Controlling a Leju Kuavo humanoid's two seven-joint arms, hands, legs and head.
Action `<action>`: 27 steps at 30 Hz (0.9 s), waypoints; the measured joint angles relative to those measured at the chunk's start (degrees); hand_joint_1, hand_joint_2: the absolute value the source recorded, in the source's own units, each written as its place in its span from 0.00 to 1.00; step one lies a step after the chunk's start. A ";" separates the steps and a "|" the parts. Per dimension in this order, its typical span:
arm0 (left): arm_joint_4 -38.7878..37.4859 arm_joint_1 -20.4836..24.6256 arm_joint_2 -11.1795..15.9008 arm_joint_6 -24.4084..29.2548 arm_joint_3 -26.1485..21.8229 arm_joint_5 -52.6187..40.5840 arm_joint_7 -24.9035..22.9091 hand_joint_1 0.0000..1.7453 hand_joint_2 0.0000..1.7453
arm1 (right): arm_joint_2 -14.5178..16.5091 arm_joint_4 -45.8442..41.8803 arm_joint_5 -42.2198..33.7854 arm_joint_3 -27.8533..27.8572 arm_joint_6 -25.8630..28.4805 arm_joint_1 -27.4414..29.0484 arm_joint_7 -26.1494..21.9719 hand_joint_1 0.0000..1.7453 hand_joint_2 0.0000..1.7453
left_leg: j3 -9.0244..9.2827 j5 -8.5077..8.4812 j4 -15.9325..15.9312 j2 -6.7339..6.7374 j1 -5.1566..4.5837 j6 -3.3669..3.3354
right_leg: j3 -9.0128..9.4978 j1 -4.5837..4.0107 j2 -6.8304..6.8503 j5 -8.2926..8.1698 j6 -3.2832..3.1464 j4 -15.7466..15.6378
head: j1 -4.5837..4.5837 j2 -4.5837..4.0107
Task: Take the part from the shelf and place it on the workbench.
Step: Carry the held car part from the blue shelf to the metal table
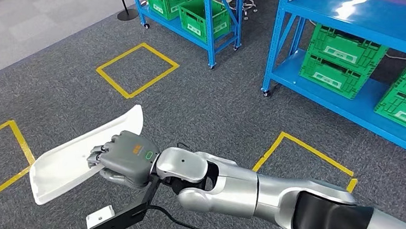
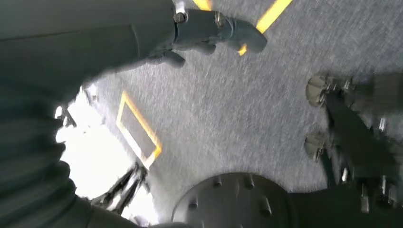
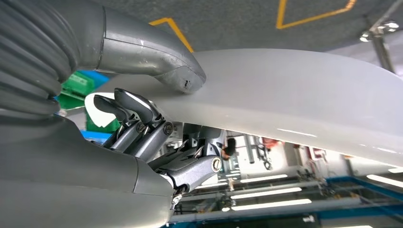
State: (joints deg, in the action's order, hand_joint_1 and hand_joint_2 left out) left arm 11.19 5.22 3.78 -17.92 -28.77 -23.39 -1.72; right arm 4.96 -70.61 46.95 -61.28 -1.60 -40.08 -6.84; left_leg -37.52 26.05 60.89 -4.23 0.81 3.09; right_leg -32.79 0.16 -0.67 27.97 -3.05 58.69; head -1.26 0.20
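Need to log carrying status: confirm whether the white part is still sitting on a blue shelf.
No. The right hand grips the white part out over the grey carpet, apart from the blue shelves.

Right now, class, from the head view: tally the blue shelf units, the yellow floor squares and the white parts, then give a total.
blue shelf units: 2
yellow floor squares: 3 (two cut off by the arm or the picture edge)
white part: 1
Total: 6

Grey carpet floor [image 1: 67, 92] with yellow tape squares [image 1: 137, 70], blue shelving [image 1: 345, 5].
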 joint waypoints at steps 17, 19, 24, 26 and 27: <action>0.18 1.44 -0.03 0.01 0.38 -2.96 0.66 0.00 1.00 | 0.32 -0.33 0.47 1.28 -0.22 1.17 0.66 1.00 1.00 | 3.61 -0.76 -3.29 4.16 -0.43 -3.03 | -3.38 -0.37 2.03 5.35 2.30 8.57 | -0.16 0.00; 0.18 1.62 -0.05 0.00 0.55 -3.43 0.37 0.00 1.00 | 0.01 -0.25 1.01 1.47 -0.16 1.75 0.90 1.00 1.00 | 3.27 -0.86 -3.14 2.44 -0.44 -3.17 | -7.04 -0.31 0.84 7.60 2.40 15.40 | -0.30 0.01; 0.17 1.72 -0.27 0.01 1.07 -4.03 -0.50 0.00 1.00 | -0.40 -0.19 1.89 2.42 0.25 1.90 1.17 1.00 1.00 | 2.72 -1.01 -2.48 -1.89 -0.40 -2.70 | -2.56 -0.24 -2.24 0.42 1.45 4.04 | -0.28 0.00; 0.20 1.79 -0.41 0.00 1.17 -3.91 -0.72 0.00 1.00 | -0.49 -0.18 2.26 2.68 0.30 1.64 0.98 1.00 1.00 | 2.36 -1.24 -2.59 -3.09 -0.22 -1.99 | -1.22 -0.36 -3.36 -0.31 1.18 0.80 | -0.25 0.00; 0.21 1.72 -0.41 0.00 1.19 -3.72 -0.74 0.00 1.00 | -0.51 -0.17 2.43 2.78 0.32 1.44 0.83 1.00 1.00 | 2.21 -1.41 -2.77 -3.68 -0.14 -1.54 | -1.18 -0.49 -2.82 -0.45 1.03 0.63 | -0.25 0.00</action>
State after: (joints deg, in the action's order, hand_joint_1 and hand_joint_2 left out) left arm 11.40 6.95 3.37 -17.92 -27.59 -27.11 -2.46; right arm 4.45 -70.78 49.38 -58.50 -1.28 -38.64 -6.01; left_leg -35.31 24.64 58.12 -7.91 0.67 1.55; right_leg -33.97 -0.33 -3.49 27.52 -2.02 59.32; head -1.50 0.20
